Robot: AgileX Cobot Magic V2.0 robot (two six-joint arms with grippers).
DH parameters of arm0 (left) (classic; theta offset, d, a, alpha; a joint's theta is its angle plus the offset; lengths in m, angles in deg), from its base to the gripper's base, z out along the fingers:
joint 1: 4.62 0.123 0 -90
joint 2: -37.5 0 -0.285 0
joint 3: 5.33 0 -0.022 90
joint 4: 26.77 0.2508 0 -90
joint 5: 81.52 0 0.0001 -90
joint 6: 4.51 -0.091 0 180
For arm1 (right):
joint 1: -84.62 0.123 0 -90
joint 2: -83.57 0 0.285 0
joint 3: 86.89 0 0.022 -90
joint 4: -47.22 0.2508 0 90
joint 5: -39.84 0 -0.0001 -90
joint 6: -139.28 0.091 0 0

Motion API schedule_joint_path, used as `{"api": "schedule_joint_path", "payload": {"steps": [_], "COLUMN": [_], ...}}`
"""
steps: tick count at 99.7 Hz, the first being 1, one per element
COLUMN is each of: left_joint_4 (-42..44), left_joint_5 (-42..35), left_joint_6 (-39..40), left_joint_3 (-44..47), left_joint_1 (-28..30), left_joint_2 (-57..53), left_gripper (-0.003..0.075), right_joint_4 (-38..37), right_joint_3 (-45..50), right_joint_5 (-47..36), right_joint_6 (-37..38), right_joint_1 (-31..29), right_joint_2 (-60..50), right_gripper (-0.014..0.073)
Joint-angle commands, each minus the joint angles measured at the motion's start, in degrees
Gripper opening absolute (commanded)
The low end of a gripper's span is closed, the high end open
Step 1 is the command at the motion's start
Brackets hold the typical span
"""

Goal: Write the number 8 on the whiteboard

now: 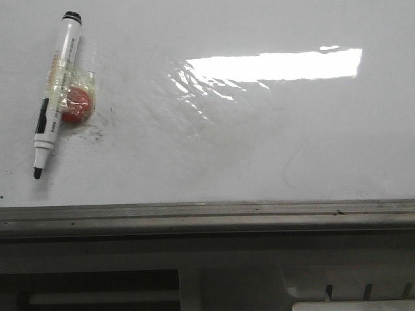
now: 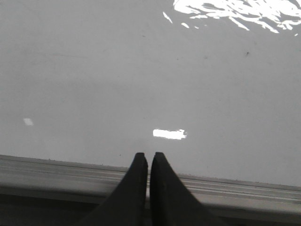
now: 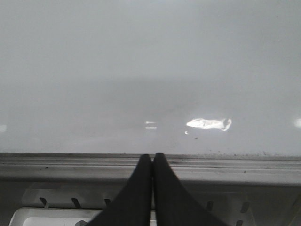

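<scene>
The whiteboard (image 1: 214,149) fills the front view, glossy white with faint grey smudges, glare and a grey metal edge strip (image 1: 207,217) along its near side. No number 8 shows on it. A white marker with black ends (image 1: 55,94) lies at the far left, taped to a red round magnet (image 1: 76,105), tip pointing toward the near edge. Neither gripper shows in the front view. My left gripper (image 2: 148,156) is shut and empty over the board's near edge (image 2: 70,172). My right gripper (image 3: 152,157) is shut and empty over the edge strip (image 3: 235,165).
Small dark ink specks (image 1: 97,135) lie beside the magnet. Below the edge strip is a light grey housing with slots (image 1: 363,291), also in the right wrist view (image 3: 56,202). Bright glare (image 1: 272,65) lies across the board's far right.
</scene>
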State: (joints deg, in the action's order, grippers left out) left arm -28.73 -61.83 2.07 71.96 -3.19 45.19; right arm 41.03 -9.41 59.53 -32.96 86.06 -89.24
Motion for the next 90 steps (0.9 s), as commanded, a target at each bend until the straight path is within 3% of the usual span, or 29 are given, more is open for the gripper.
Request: {"api": "schedule_joint_path", "payload": {"steps": [1,80,90], "left_joint_4": [-0.54,-0.54,4.52], "left_joint_5": [-2.11,-2.24,-3.79], "left_joint_6": [0.46,0.46,0.46], "left_joint_3": [1.77,1.77,1.77], "left_joint_1": [0.01,0.01,0.01], "left_joint_2": [-1.83,-1.83,-1.83], "left_gripper": [-0.002,-0.002,-0.002], "right_joint_4": [-0.26,-0.26,-0.26], "right_joint_3": [1.02,1.02,1.02], "right_joint_5": [-1.9,-1.9,-1.9], "right_joint_6": [-0.34,-0.34,-0.34], "right_joint_1": [0.07,0.07,0.07], "right_joint_2": [-1.32,-1.32,-1.32], "right_gripper": [-0.0063,-0.0063,-0.0063]}}
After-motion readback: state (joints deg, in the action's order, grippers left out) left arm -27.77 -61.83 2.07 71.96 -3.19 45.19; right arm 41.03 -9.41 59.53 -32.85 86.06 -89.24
